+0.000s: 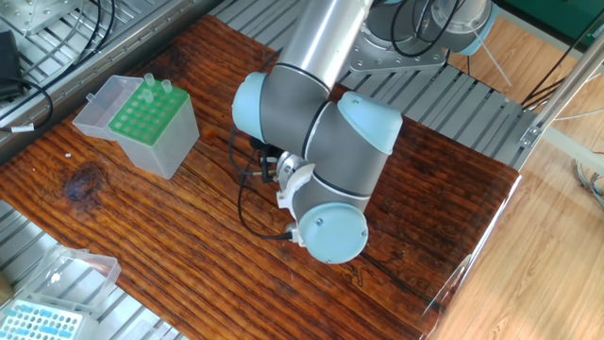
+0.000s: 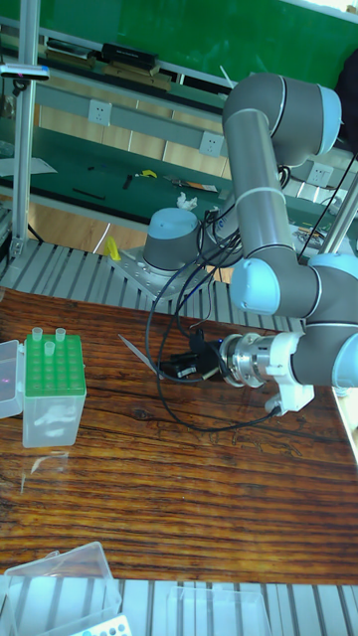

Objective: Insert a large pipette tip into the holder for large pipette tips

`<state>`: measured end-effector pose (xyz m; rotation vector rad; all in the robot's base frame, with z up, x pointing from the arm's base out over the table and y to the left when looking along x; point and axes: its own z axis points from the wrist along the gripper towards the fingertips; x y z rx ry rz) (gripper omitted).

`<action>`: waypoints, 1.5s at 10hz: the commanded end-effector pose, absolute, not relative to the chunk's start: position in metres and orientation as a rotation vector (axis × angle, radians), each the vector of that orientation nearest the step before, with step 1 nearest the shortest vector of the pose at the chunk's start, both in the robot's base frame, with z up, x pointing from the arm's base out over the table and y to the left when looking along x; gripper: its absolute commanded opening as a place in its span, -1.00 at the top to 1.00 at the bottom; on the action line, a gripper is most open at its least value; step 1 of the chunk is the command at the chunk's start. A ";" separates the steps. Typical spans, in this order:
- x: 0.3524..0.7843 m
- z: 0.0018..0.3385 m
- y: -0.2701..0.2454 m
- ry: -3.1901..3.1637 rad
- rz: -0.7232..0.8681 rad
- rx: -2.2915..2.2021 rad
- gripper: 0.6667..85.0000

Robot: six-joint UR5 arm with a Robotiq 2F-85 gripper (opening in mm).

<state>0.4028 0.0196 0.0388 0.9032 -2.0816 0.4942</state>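
Two views disagree on how much of the pincer [image 2: 162,368] shows: in the fixed view the arm's [image 1: 316,142] grey wrist joints cover most of it, while the tall fixed view shows it as a dark, blurred cluster pointing left, low over the counter [image 2: 179,477]. How wide its jaws stand cannot be made out, but they are closed on the large pipette tip [image 2: 137,355], a pale slanted sliver that juts up and left from them. Black cables [image 2: 169,298] loop around the wrist. Bare wood lies between the pincer and the holder for large pipette tips [image 2: 52,390], which stands well apart to the left, near the counter's left edge. Its green grid carries two tips [image 2: 48,336] at the far row, and its clear lid [image 2: 8,378] is cut off by the frame.
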 end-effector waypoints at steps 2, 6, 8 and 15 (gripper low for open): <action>0.401 0.054 0.008 -2.005 0.526 0.922 0.04; 0.401 0.047 0.016 -1.999 0.490 0.914 0.05; 0.413 0.033 0.019 -2.012 0.490 0.893 0.05; 0.419 0.025 0.029 -2.010 0.462 0.821 0.08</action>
